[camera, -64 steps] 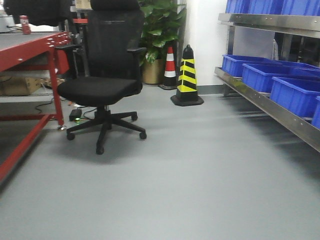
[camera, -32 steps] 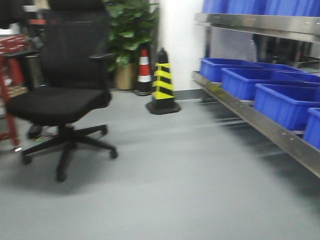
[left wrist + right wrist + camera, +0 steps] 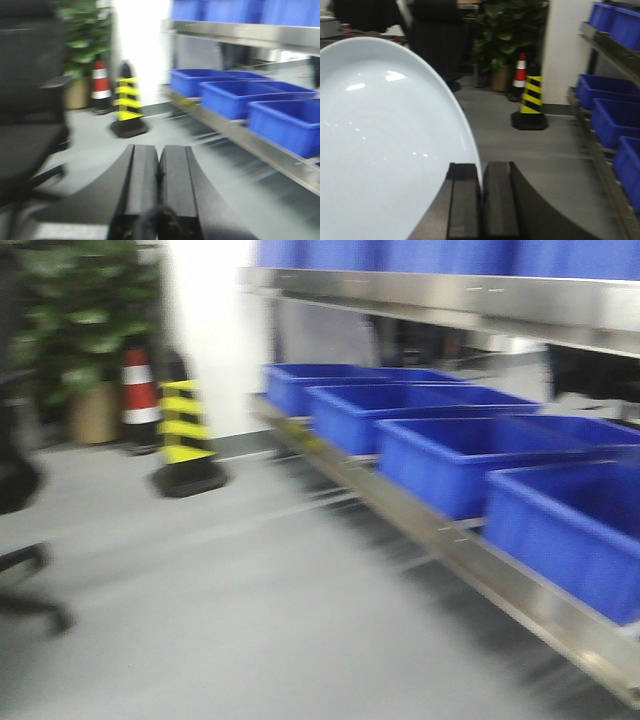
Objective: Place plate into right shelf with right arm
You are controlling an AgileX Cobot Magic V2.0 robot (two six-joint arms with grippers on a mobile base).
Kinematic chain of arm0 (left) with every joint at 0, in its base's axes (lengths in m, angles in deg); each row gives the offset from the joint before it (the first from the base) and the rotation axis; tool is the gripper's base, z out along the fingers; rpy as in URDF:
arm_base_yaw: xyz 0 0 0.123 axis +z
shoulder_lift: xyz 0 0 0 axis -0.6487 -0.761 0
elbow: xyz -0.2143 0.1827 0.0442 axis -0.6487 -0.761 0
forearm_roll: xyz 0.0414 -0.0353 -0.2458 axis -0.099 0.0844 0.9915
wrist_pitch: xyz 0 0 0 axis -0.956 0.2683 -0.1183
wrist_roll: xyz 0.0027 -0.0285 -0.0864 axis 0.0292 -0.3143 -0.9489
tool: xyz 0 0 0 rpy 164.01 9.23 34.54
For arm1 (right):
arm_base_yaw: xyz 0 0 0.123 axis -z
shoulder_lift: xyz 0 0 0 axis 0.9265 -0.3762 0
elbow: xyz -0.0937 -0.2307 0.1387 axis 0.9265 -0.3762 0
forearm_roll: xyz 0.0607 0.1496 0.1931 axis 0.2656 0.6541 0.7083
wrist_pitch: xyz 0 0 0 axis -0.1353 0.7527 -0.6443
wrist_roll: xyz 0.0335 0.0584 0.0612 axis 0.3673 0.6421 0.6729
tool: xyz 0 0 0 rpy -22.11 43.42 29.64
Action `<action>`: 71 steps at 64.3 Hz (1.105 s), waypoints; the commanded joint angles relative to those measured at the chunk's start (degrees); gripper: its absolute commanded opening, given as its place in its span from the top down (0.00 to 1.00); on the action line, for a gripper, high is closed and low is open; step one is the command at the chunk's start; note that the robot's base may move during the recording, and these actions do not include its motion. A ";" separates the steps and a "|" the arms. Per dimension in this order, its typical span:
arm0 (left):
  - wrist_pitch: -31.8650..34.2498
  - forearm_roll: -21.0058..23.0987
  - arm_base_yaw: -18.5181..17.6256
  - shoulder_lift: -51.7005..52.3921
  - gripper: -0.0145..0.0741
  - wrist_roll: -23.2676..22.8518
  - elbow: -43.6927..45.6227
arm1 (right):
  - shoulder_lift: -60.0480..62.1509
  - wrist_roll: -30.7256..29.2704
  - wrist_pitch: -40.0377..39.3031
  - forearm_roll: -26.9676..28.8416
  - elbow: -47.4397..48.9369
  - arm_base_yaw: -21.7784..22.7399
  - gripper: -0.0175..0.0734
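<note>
A plain white plate [image 3: 385, 145] fills the left of the right wrist view, held on edge above the floor. My right gripper [image 3: 481, 172] is shut on its rim, one finger on each face. The right shelf [image 3: 470, 550], a steel rack with blue bins [image 3: 455, 460], runs along the right of the front view and appears at the right edge of the right wrist view [image 3: 602, 160] and in the left wrist view [image 3: 250, 140]. My left gripper [image 3: 159, 155] is shut with nothing between its fingers. Neither arm shows in the front view.
A black-and-yellow cone [image 3: 185, 435], a red-and-white cone [image 3: 140, 400] and a potted plant [image 3: 85, 330] stand by the white wall at the back left. A black office chair [image 3: 30, 115] is at the left. Grey floor [image 3: 230, 620] lies in front of the rack.
The front view has swung to the right: the chair and red table slid out to the left, and the steel rack with blue bins now fills the right half, closer.
</note>
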 commanded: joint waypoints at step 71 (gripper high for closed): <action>5.11 0.12 -0.30 0.63 0.89 -0.14 -0.55 | -0.22 -0.09 -5.19 -1.18 1.68 -0.05 0.74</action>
